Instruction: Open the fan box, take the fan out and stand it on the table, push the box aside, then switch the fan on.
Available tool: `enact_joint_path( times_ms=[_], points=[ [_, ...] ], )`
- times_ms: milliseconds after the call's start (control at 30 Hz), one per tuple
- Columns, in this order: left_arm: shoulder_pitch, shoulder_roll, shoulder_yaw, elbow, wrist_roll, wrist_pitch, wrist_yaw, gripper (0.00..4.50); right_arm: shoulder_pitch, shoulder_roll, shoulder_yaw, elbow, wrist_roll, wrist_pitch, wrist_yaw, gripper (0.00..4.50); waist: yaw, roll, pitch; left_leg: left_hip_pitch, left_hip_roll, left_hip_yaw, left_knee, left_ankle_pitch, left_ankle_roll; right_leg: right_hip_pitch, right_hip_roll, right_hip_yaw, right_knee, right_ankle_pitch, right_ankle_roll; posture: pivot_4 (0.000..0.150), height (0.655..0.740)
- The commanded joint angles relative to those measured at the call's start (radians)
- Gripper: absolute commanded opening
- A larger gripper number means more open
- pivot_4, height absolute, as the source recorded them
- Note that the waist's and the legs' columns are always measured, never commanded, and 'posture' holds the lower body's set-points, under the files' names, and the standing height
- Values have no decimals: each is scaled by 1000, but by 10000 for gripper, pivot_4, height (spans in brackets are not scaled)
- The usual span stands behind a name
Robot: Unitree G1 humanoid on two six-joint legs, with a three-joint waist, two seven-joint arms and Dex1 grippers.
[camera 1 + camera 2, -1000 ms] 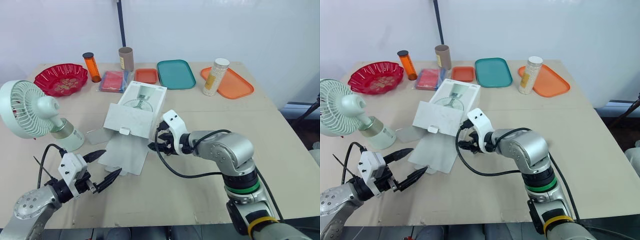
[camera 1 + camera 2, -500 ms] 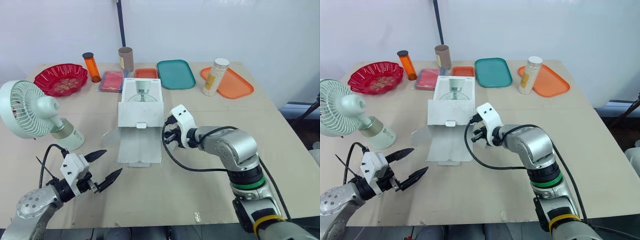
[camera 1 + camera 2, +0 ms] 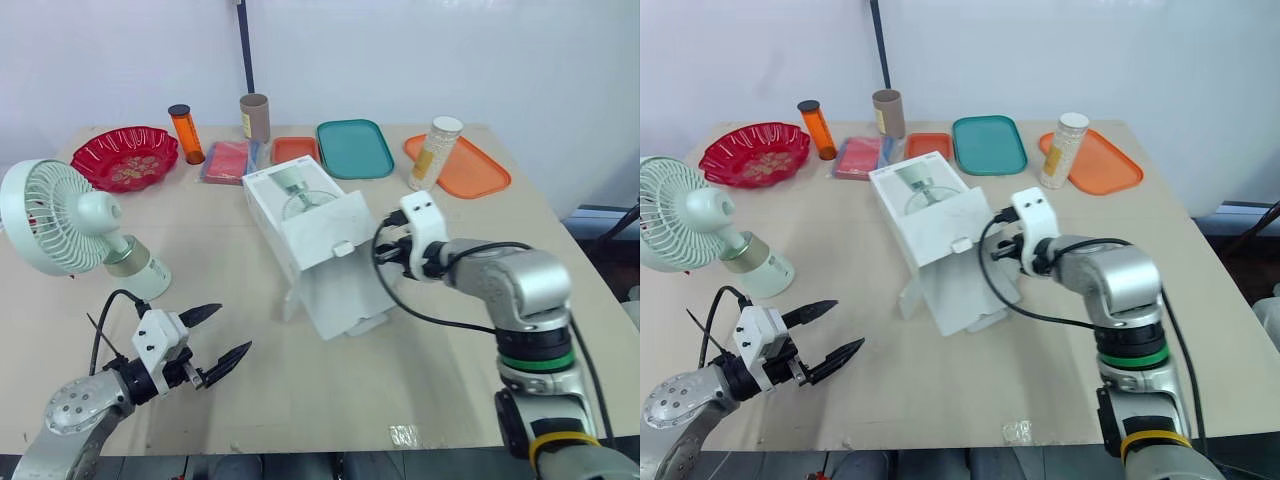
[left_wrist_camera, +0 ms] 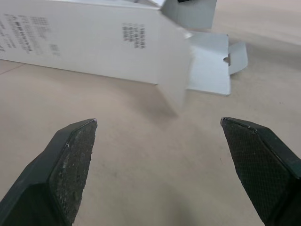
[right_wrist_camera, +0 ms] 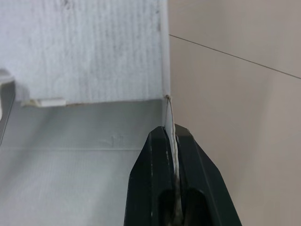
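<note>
Right gripper (image 5: 172, 136) is closed on the thin edge of an open flap of the white fan box (image 3: 305, 222), which lies mid-table; left gripper (image 3: 233, 330) is spread wide, low over the table (image 3: 330, 400) at front-left; the fan (image 3: 60, 218) stands upright at far left, well apart from the box.

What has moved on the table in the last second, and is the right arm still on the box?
The right end effector, shut on a flap edge of the white cardboard fan box, has swung to the robot's right. That turned the box so its open flap end now points more toward the robot's right. The pale green desk fan stayed standing at the left. The left end effector stayed open, hovering near the front.
</note>
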Motion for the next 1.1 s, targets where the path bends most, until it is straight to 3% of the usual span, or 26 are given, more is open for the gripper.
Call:
enact_joint_path(
  times_ms=[33,467,700,1100],
  points=[
    [-28,2,-12,19,-2,-22,-21,45000,4,-49,-82,3,-10,-1,-7,284,0,0,0,0,0,0,0,0,0,0,0,0,0,0,0,1500,7400],
    [-103,9,-54,88,2,-36,-81,45000,138,-103,-333,-16,-36,99,-68,284,0,1,0,0,0,1,0,0,1,0,0,1,0,0,1,1500,7400],
    [-161,4,-81,138,7,-44,-106,45000,120,-84,-513,37,-138,123,-207,284,0,1,0,0,0,1,0,0,1,0,0,1,0,0,1,1500,7400],
    [-194,4,-95,169,11,-61,-127,45000,119,-40,-519,-1,-145,148,-217,284,-4,2,0,1,0,1,0,0,1,0,1,2,0,0,1,1500,7400]
  ],
)
